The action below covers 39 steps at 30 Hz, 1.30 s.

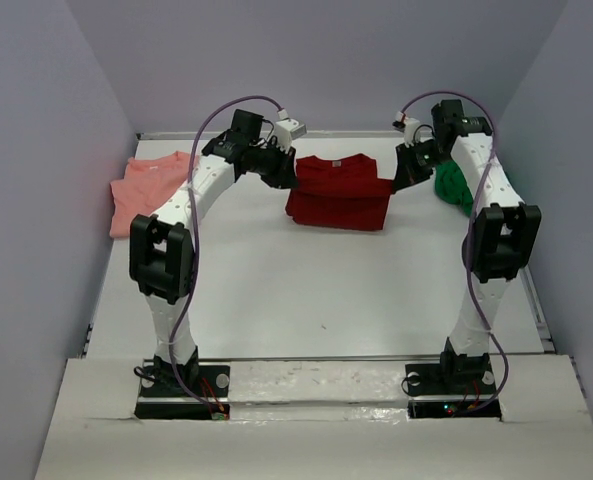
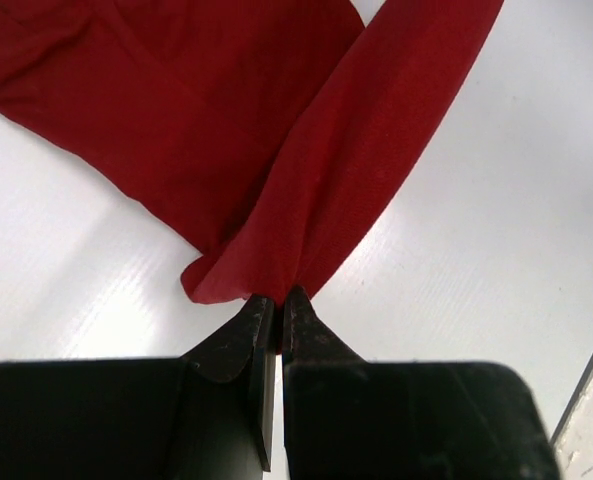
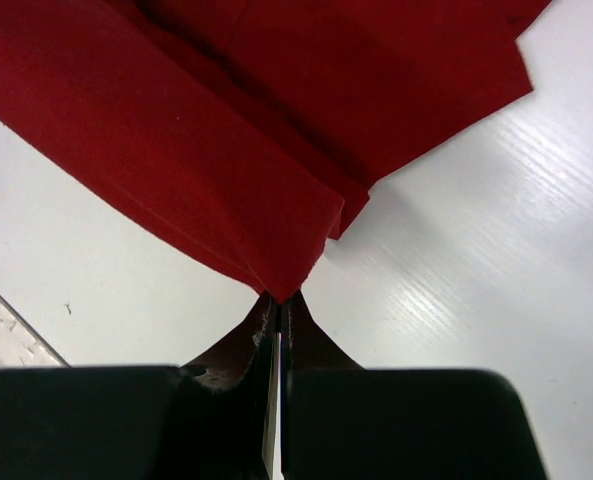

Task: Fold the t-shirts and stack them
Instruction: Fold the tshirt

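Red shirt: It lay partly folded at the far middle of the table. It sat between the two grippers, with its neck toward the back wall. Most of it lay flat on the white top.
Left gripper: Its two fingers were pressed together on a fold of the red shirt, at the shirt's left side. A band of red cloth ran from the tips out to the rest of the shirt.
Right gripper: Its fingers were pinching a corner of the red shirt too, at the shirt's right side. The cloth there was doubled over in layers.
Pink shirt: It lay loose and rumpled at the far left of the table, against the left wall. It was apart from the red shirt.
Green shirt: It sat in a bunch at the far right of the table. The right arm hid part of it. It was near the red shirt but not touching it.
Table: It was white, with pale walls on three sides.
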Motion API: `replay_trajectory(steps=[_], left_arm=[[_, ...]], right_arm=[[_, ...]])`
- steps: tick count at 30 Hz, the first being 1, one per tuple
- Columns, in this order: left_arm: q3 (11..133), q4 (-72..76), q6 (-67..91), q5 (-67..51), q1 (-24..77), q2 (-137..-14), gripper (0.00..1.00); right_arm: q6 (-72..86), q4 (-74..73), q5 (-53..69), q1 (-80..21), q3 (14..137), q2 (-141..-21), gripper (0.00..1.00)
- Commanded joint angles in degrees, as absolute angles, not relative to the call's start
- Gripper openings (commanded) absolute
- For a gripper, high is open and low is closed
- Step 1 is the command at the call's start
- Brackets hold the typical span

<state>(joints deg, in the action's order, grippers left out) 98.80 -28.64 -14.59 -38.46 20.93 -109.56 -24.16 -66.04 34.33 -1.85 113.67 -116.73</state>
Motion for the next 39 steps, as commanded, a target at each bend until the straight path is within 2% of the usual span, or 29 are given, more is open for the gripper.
replay_trajectory(steps=[1, 19, 30, 37, 39], left_arm=[[104.8, -30.2, -14.0, -38.1, 19.8, -110.6, 0.00], [112.6, -28.0, -12.7, -37.7, 19.6, -120.8, 0.00], [123.5, -23.9, -8.1, -36.7, 18.5, -130.8, 0.00], [124.5, -21.2, -6.8, -35.3, 18.5, -134.2, 0.00], [124.4, -20.4, -6.6, -34.7, 18.5, -134.9, 0.15]], right_arm=[[-23.6, -65.1, 33.4, -1.4, 120.1, -117.9, 0.00], [-21.0, -59.0, 31.6, -1.4, 129.9, -129.2, 0.00], [-20.1, -52.7, 28.5, -1.4, 134.1, -135.0, 0.00], [-19.7, -48.7, 26.5, -1.4, 138.0, -139.4, 0.00], [-19.3, -47.4, 25.4, -1.4, 138.9, -140.7, 0.00]])
